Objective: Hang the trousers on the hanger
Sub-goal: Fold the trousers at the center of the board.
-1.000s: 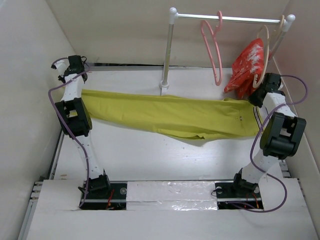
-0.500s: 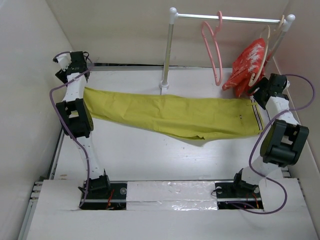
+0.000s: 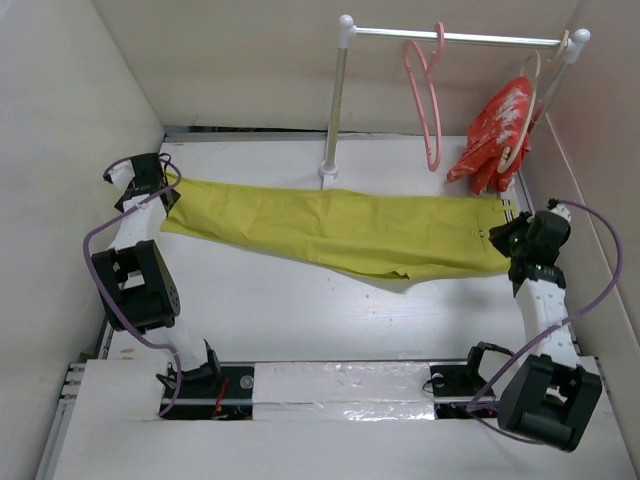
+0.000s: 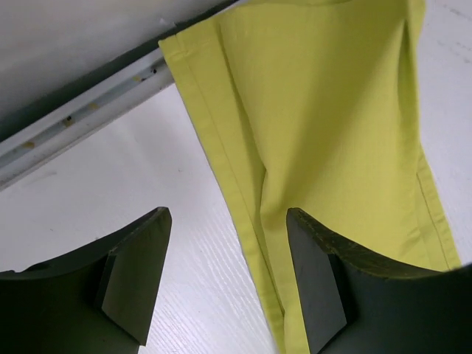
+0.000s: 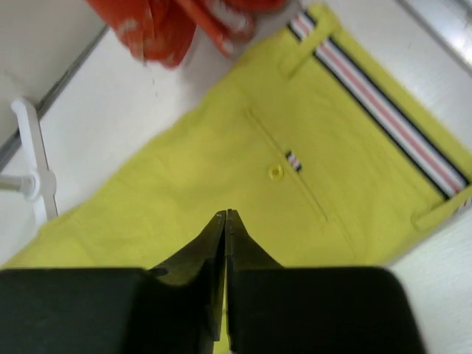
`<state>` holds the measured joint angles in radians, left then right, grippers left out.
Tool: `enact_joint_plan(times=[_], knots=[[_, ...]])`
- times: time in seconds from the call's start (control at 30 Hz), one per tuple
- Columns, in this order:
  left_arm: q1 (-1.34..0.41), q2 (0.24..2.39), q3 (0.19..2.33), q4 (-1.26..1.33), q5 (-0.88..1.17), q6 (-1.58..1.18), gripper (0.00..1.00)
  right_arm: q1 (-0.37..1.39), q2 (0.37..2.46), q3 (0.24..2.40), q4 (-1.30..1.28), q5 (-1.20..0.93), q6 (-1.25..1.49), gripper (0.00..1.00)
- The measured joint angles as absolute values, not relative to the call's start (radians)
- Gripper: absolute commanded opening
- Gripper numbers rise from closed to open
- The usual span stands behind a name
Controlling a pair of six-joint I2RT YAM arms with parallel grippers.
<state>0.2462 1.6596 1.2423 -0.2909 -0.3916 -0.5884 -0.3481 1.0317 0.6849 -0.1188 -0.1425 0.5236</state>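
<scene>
The mustard-yellow trousers (image 3: 340,232) lie flat across the table, striped waistband (image 5: 383,110) at the right and leg hems at the left. My left gripper (image 3: 158,186) is open just over the leg hem; the left wrist view shows its fingertips (image 4: 227,217) spread over the trousers (image 4: 332,110) edge and bare table, holding nothing. My right gripper (image 3: 506,238) hovers near the waistband end. In the right wrist view it (image 5: 226,214) is shut, empty, above the trousers (image 5: 221,162) seat. The pink hanger (image 3: 428,95) hangs from the rail at the back, apart from both grippers.
A white rail on a stand (image 3: 335,100) rises at the back centre. A red patterned garment (image 3: 497,130) hangs on a pale hanger at the rail's right end, close behind my right gripper. Side walls close in left and right. The stand's foot (image 5: 29,177) shows beside the trousers.
The left gripper let go of the trousers, which dropped from a stretched span to lie flat. Both arms drew back toward the near side; the right gripper stayed shut.
</scene>
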Motion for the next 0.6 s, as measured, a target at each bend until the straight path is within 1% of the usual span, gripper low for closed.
enact_joint_plan(times=[0.03, 0.13, 0.17, 0.2, 0.23, 0.27, 0.43, 0.47, 0.5, 0.6], knots=[[0.253, 1.660, 1.234, -0.284, -0.373, -0.592, 0.63, -0.348, 0.995, 0.634, -0.113, -0.161, 0.523, 0.03], [0.266, 1.687, 1.219, -0.277, -0.340, -0.599, 0.65, -0.348, 0.920, 0.527, -0.113, -0.203, 0.520, 0.34], [0.266, 1.701, 1.217, -0.277, -0.331, -0.602, 0.65, -0.349, 0.908, 0.509, -0.118, -0.212, 0.514, 0.54], [0.265, 1.717, 1.217, -0.276, -0.321, -0.604, 0.65, -0.353, 0.899, 0.498, -0.128, -0.220, 0.509, 0.62], [0.264, 1.732, 1.217, -0.274, -0.312, -0.608, 0.65, -0.358, 0.893, 0.489, -0.130, -0.226, 0.500, 0.67], [0.264, 1.747, 1.217, -0.273, -0.303, -0.612, 0.66, -0.366, 0.889, 0.483, -0.131, -0.226, 0.494, 0.74], [0.263, 1.819, 1.219, -0.268, -0.268, -0.630, 0.67, -0.464, 0.901, 0.390, -0.092, -0.225, 0.490, 0.74], [0.263, 1.834, 1.220, -0.268, -0.264, -0.633, 0.68, -0.495, 0.921, 0.369, -0.089, -0.230, 0.491, 0.74], [0.263, 1.848, 1.221, -0.268, -0.261, -0.636, 0.71, -0.524, 0.947, 0.353, -0.084, -0.236, 0.493, 0.74], [0.263, 1.885, 1.225, -0.263, -0.257, -0.640, 0.71, -0.606, 1.053, 0.332, -0.039, -0.276, 0.511, 0.74]])
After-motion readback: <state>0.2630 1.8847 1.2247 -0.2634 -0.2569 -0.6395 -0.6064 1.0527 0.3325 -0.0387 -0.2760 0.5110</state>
